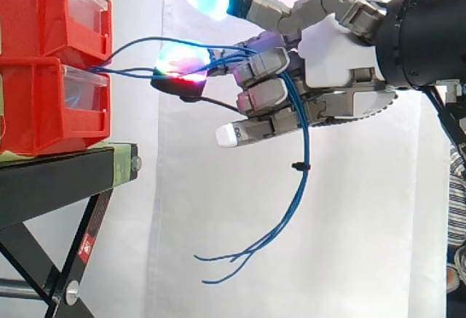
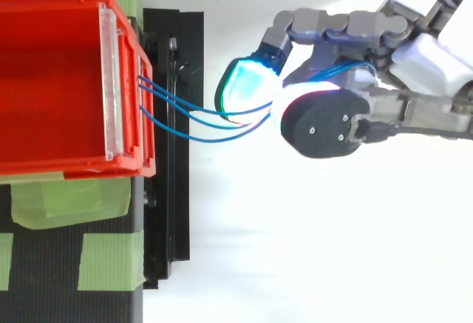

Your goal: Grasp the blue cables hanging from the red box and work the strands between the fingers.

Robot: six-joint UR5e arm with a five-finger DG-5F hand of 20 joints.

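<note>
Thin blue cables [image 1: 138, 44] run out of the front of the stacked red bins [image 1: 44, 63] and stretch rightward into my hand [image 1: 342, 49]. The fingers [image 1: 262, 63] are curled round the strands, which pass between them and over the palm. Below the hand the loose ends [image 1: 291, 209] hang down and curl toward the left. From above, the cables [image 2: 185, 116] leave the red bin [image 2: 52, 86] and disappear between a glowing green pad [image 2: 247, 86] and the black-capped thumb [image 2: 321, 123] of the hand [image 2: 421, 57].
The bins stand on a black stand [image 1: 58, 180] with green tape strips [image 2: 103, 260] on its top. A white curtain [image 1: 182, 245] hangs behind. The arm enters from the right edge.
</note>
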